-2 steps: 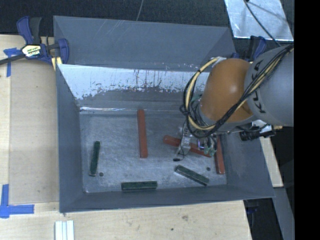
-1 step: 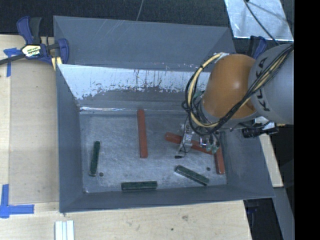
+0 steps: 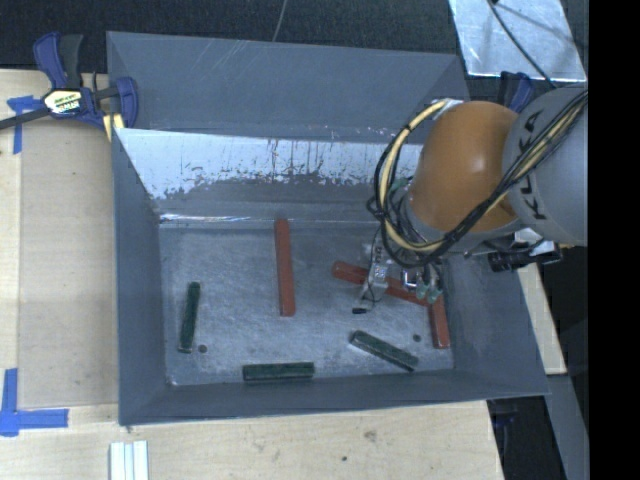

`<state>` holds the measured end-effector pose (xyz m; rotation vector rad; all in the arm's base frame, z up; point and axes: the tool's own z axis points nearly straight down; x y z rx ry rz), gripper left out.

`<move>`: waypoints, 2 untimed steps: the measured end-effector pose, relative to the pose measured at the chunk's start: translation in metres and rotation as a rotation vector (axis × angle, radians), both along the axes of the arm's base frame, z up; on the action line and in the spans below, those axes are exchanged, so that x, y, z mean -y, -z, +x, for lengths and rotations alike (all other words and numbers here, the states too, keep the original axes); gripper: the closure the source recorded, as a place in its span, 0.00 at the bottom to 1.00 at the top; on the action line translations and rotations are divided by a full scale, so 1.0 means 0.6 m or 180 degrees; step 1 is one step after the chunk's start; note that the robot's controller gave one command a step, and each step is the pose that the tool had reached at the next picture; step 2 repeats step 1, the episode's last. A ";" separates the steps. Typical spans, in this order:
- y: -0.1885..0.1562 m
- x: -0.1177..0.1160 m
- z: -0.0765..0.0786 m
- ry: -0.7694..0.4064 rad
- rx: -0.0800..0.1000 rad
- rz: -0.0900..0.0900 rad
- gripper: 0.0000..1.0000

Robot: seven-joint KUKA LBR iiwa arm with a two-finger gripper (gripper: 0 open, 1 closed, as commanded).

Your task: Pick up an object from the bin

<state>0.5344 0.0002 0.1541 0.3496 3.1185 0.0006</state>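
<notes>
Camera view: gripper point(image 3: 369, 300) low over a red stick point(image 3: 347, 271) (right half of bin point(image 3: 140, 278)). Its grip we cannot tell.

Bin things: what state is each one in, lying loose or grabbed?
Gripper: low at the right of the bin.
Slanted red stick: flat, partly hidden under the gripper.
Right red stick: flat, loose.
Middle red stick: flat, loose, alone.
Left green stick: flat, loose.
Front green stick: flat, loose.
Slanted green stick: flat, loose.
</notes>
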 end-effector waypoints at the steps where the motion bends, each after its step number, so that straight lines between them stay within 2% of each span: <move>1: -0.013 0.000 0.001 -0.0002 0.0008 0.0000 1.00; 2: -0.013 0.000 0.001 -0.0002 0.0008 0.0000 1.00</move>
